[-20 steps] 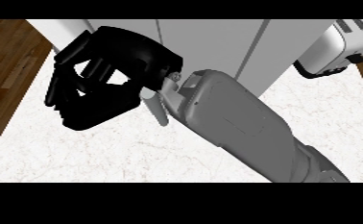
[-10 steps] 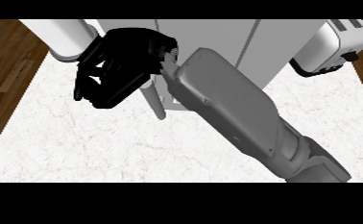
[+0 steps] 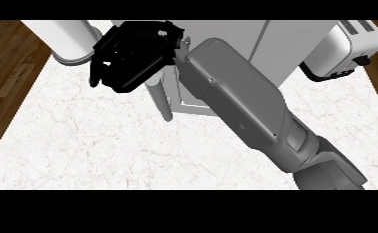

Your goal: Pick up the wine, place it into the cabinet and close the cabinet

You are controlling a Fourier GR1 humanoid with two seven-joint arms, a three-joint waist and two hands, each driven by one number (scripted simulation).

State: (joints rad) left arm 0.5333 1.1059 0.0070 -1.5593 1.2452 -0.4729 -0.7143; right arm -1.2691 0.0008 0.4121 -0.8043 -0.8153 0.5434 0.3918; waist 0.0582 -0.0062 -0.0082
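White marbled tabletop (image 3: 88, 142): bare across the near and left parts, with brown wooden floor (image 3: 18, 62) beyond its left edge. Pale grey cabinet (image 3: 288, 47): far centre, a door edge projecting toward the near side. Right hand (image 3: 133, 62): black, at the cabinet's left front, fingers curled; whether they clamp anything cannot be told. Wine: no bottle can be made out. White cylinder (image 3: 70, 39): far left. White toaster (image 3: 343, 47): far right.

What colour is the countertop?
White marble with faint grey veins, the countertop shows best in the head view.
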